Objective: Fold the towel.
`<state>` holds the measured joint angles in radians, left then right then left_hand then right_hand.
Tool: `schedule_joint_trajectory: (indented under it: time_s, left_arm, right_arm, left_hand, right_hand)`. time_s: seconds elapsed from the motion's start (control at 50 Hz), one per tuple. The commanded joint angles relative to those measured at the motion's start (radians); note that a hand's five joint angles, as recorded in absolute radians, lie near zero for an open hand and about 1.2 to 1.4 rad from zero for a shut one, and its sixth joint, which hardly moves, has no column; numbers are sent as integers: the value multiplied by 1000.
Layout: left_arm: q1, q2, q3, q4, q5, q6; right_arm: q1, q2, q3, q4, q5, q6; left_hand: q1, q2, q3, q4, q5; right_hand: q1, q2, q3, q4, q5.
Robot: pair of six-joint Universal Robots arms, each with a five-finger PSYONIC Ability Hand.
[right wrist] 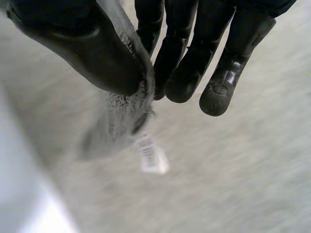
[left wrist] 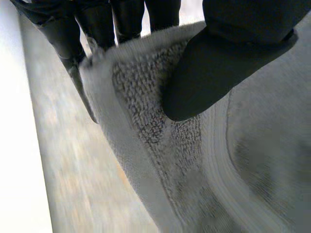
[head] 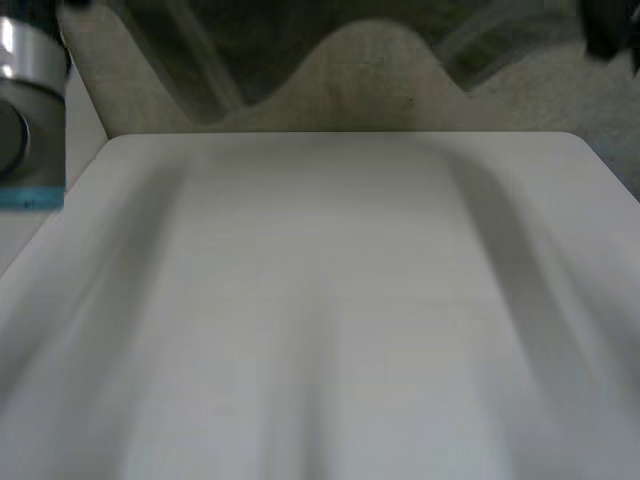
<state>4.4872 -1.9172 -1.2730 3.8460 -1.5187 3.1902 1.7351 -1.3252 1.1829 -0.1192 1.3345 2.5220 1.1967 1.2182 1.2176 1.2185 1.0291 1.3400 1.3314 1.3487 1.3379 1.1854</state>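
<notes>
1. The left arm (head: 30, 100) shows a grey joint with a light-blue cap at the top left of the head view, beside the surface's left edge.
2. The left hand (left wrist: 228, 53) is pinching the towel (left wrist: 160, 141). Its thumb presses flat on the looped pile just inside the edge, and its fingers (left wrist: 97, 29) stand behind that same edge. The cloth is caught between them.
3. In the left wrist view the towel is pale grey, with a smooth hem (left wrist: 126, 145) running round a coarser looped field. It spreads away under the thumb and out past the fingertips. The ground beyond it is blurred.
4. The surface (head: 340, 300) is white with rounded far corners and lies bare across the middle of the head view.
5. The right hand (right wrist: 87, 43) is also pinching the towel (right wrist: 121, 116). A thin corner of cloth is nipped between the thumb and the nearest fingers (right wrist: 184, 68), and the other fingers lie close alongside.
6. From that pinch the corner hangs down past the thumb. A small white label (right wrist: 151, 156) dangles at its lower end, and the ground behind it is blurred.
</notes>
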Motion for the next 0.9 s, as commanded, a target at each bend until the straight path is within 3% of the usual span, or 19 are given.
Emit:
schedule_joint_trajectory:
  time_s: [0.02,0.16,0.3,0.6,0.66,0.7,0.78,0.8,0.82,0.86,0.9]
  left_arm:
    - [46,6,-281,-19,43,4]
    - [98,-35,-563,79,198,13]
    - [109,-66,-654,127,236,17]
    - [214,119,-678,-98,236,77]
    - [227,135,-684,-135,236,79]
    - [251,188,-694,-242,245,79]
    - [270,260,-706,-379,284,79]
    - [276,297,-713,-451,322,79]
    - [276,297,-714,-451,322,79]
    - [287,358,-743,-573,427,77]
    - [291,380,-765,-607,474,79]
  right_arm:
    - [-2,15,235,151,-27,-66]
    - [-2,53,447,74,-55,-141]
    - [-2,104,549,15,-58,-164]
    - [-15,-11,557,53,-60,-163]
    - [-15,-66,554,121,-66,-170]
    - [-19,-86,546,176,-70,-184]
    - [-55,-118,538,443,-74,-357]
    - [-74,-127,543,575,-80,-452]
    - [-74,-127,543,576,-80,-453]
    - [-126,-135,549,819,-86,-621]
    - [-147,-135,538,864,-99,-664]
  left_hand:
    - [200,178,179,178,193]
    - [200,178,179,178,193]
    - [200,178,179,178,193]
    - [200,178,179,178,193]
    - [200,178,179,178,193]
    - [200,178,179,178,193]
    - [200,178,179,178,193]
    - [200,178,179,178,193]
    - [200,178,179,178,193]
    - [200,178,179,178,193]
    - [200,178,179,178,193]
  right_hand:
    - [56,65,48,58,36]
    - [56,65,48,58,36]
    - [56,65,48,58,36]
    - [56,65,48,58,36]
    - [56,65,48,58,36]
    - [56,65,48,58,36]
    - [56,65,48,58,36]
    - [56,65,48,58,36]
    - [56,65,48,58,36]
    - [56,65,48,58,36]
    - [56,65,48,58,36]
